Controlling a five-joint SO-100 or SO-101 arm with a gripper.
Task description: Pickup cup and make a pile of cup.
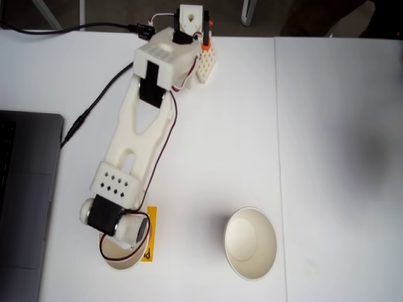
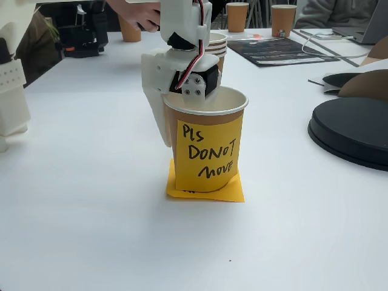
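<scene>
The cup (image 2: pixel 206 145) is tan with a white rim and carries an orange-yellow note reading "Pls do not move". It stands on a flat orange-yellow note (image 2: pixel 206 189). My gripper (image 2: pixel 174 124) is shut on the cup's rim, one white finger (image 2: pixel 159 115) down the outer left wall and the other part inside the mouth. In the fixed view from above, the gripper (image 1: pixel 123 244) covers most of that cup (image 1: pixel 119 259), with the note strip (image 1: pixel 151 233) just to its right. A second white-lined cup (image 1: pixel 250 242) stands apart to the right. A tan cup (image 2: pixel 217 47) shows behind the gripper.
A laptop (image 1: pixel 25 189) lies at the left table edge, with a black cable (image 1: pixel 94 107) running to the arm base (image 1: pixel 189 25). A black round disc (image 2: pixel 354 130) sits at the right. Further cups (image 2: pixel 283 18), a black sheet (image 2: pixel 279 48) and a person's hand (image 2: pixel 136 12) are at the back.
</scene>
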